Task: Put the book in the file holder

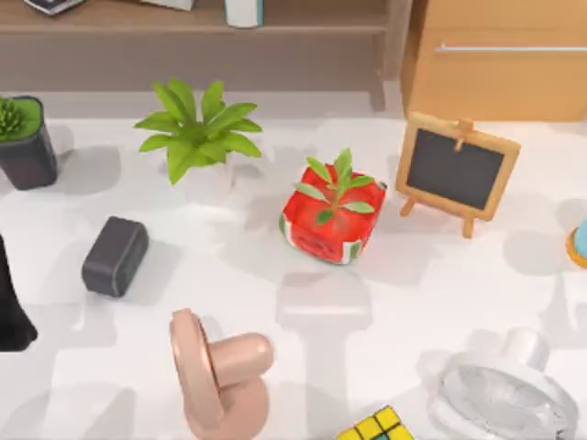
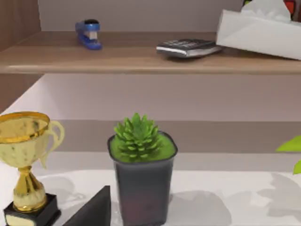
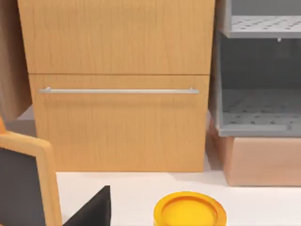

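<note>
Book point(image 1: 244, 12) stands upright on the shelf point(image 1: 138, 18), behind the leafy plant point(image 1: 197, 131). Jaw state of either gripper: cannot tell.

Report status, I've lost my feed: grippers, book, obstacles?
Small upright white book with teal edge on back shelf, untouched. Grey file holder beside wooden cabinet. Leafy plant stands before shelf.

A red watermelon-patterned planter point(image 1: 332, 223) is sitting mid-table; a small chalkboard easel point(image 1: 456, 171) is standing at its two o'clock; a dark grey box point(image 1: 115, 256) is lying at its nine o'clock.
</note>
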